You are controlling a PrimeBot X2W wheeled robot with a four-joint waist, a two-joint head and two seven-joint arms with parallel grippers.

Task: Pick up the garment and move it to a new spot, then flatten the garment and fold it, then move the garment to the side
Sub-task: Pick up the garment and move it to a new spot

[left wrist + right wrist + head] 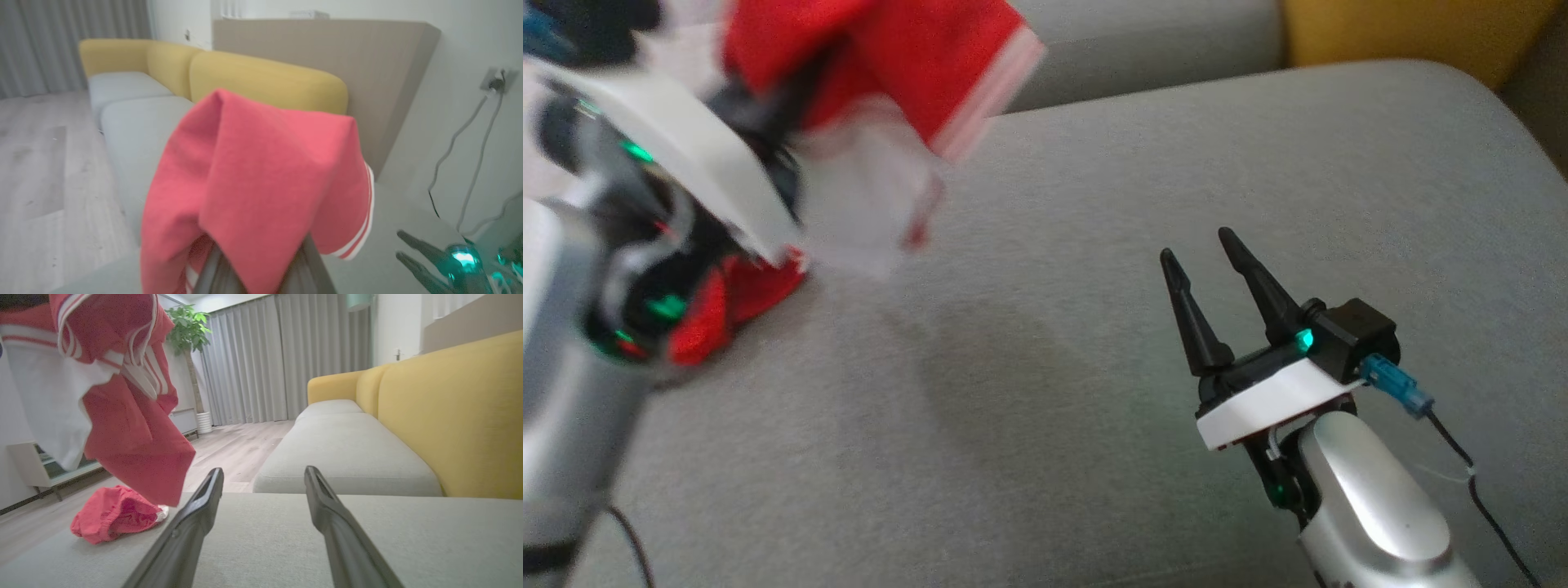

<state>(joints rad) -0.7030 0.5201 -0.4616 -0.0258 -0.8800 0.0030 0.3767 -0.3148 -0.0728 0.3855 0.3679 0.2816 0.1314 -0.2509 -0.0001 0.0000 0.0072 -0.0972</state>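
Note:
A red garment (pixel 890 57) with white stripes and a white panel hangs in the air at the upper left of the head view. My left gripper (pixel 768 106) is shut on it, and the cloth drapes over its fingers (pixel 216 273). In the right wrist view the garment (pixel 122 416) hangs at the left, with its lowest corner just above the cushion. My right gripper (pixel 1196 245) stands open and empty low over the grey sofa cushion (pixel 1054 367), well to the right of the cloth. Its open fingers (pixel 204 506) point along the sofa.
A crumpled red piece of cloth (pixel 114 514) lies on the cushion under the hanging garment; whether it is joined to it I cannot tell. A yellow sofa back (pixel 449 416) runs along the right. Wooden floor (pixel 233 445) lies beyond the cushion's left edge.

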